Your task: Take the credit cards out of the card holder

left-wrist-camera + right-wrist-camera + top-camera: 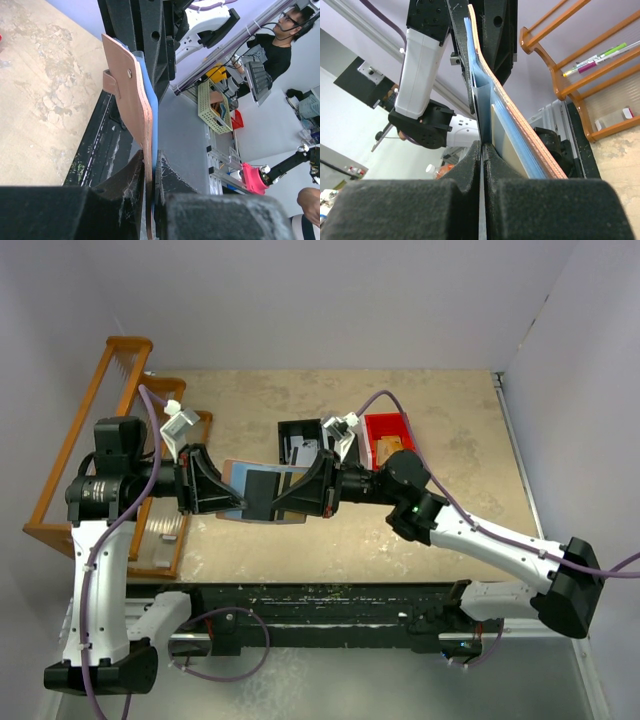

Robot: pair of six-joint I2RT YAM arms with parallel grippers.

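Salmon-pink leather with pale blue lining: card holder (238, 476). I find it held off the table (455, 470) at mid-workspace, stretched open between the two arms. A dark rectangle (262, 496) shows on its upward face; card or pocket panel, I cannot say.

Grip, left gripper (150, 172): jaws clamped on one end of the card holder, leather on one side and lining on the other.

Grip, right gripper (481, 150): jaws pressed together on a thin blue inner leaf at the opposite end. I cannot tell whether a card edge is caught in that pinch.

Contents, credit cards: one pale card (504, 142) sits in its pocket, just beside the right fingers. I cannot pick out the tan-orange one. I see none lying on the table.

Step, as I judge it: spread and hold; extraction not yet done.

Next move, as I judge it: the left clamp holds firm while the right lets go of the leaf, re-aims onto the exposed card edge and draws along the line of the pocket. A skewed pull would likely drag the whole holder.

Pose: both wrists roughly level, pointed at each other tip to tip. The right arm reaches in from its base with the elbow bent.
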